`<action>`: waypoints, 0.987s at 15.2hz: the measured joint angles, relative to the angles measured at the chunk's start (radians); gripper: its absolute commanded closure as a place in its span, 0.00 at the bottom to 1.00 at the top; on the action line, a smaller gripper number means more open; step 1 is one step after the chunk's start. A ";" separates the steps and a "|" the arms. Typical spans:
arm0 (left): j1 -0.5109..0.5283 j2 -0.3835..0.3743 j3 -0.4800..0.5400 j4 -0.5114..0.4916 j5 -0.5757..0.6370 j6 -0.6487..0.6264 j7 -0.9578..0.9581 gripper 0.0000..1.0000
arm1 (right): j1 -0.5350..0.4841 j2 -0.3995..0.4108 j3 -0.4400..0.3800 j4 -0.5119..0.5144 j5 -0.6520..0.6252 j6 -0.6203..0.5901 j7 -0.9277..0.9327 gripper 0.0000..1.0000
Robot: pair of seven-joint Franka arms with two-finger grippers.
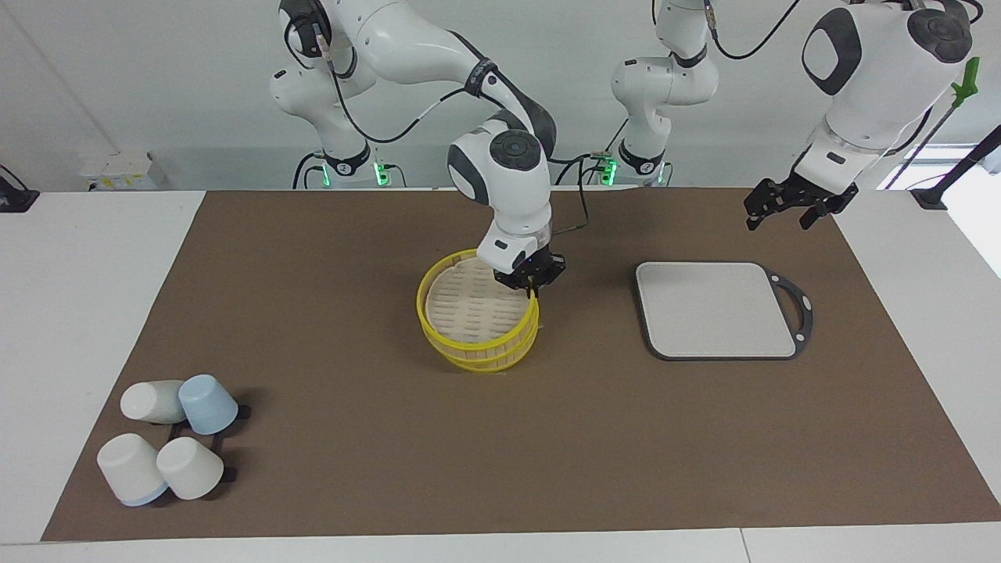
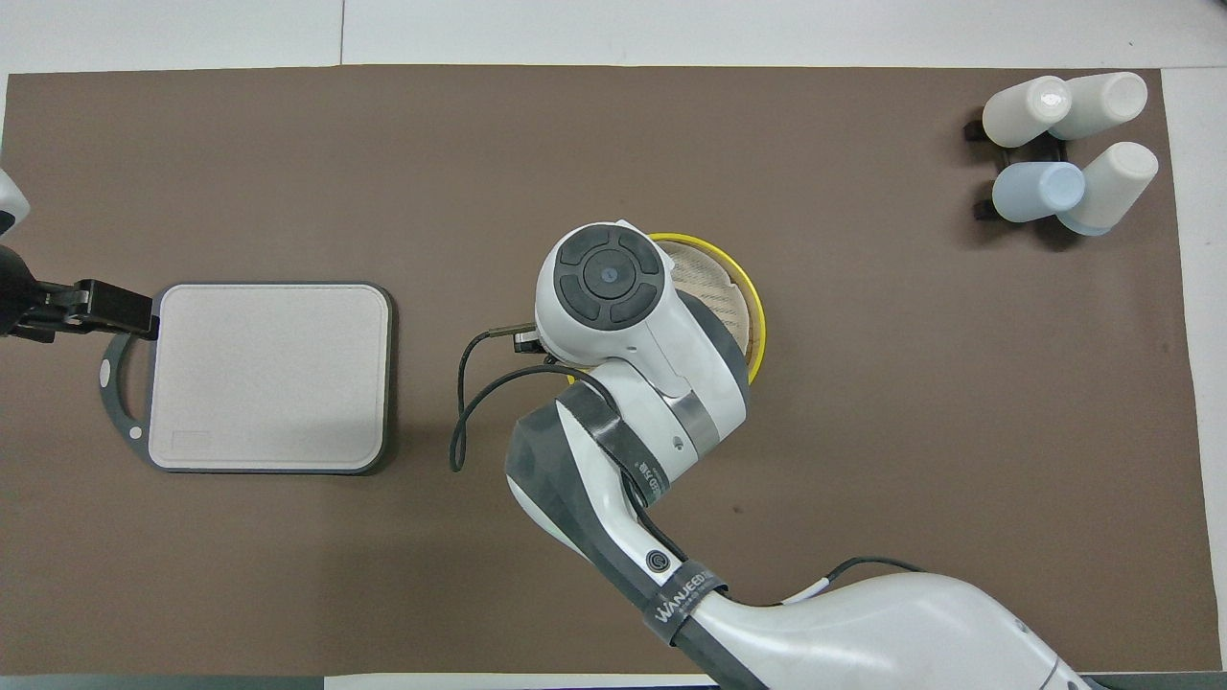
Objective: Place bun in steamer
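The yellow-rimmed steamer (image 1: 491,358) stands mid-table on the brown mat. Its slotted lid (image 1: 469,309) lies tilted on top, with the edge nearer to the robots raised. My right gripper (image 1: 534,288) is shut on that raised edge of the lid's rim. In the overhead view the right arm covers the gripper and most of the steamer (image 2: 753,309). The bun is not in view. My left gripper (image 1: 778,216) waits open and empty in the air, over the mat beside the handle of the grey board; it also shows in the overhead view (image 2: 123,311).
A grey rectangular board (image 1: 715,309) with a dark handle lies toward the left arm's end of the table, also seen in the overhead view (image 2: 268,374). Several white and blue cups (image 1: 168,438) lie toward the right arm's end, farther from the robots, also in the overhead view (image 2: 1064,144).
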 measured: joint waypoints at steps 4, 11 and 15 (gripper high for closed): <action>0.000 -0.001 0.000 0.009 0.001 -0.012 0.001 0.00 | 0.005 -0.015 0.001 -0.033 0.000 0.015 0.001 1.00; 0.000 -0.027 -0.002 0.031 0.001 -0.066 0.002 0.00 | 0.013 -0.041 0.001 -0.107 0.000 0.128 0.003 1.00; -0.001 -0.042 -0.005 0.031 0.000 -0.074 0.002 0.00 | 0.012 -0.041 0.001 -0.128 0.003 0.182 0.004 0.81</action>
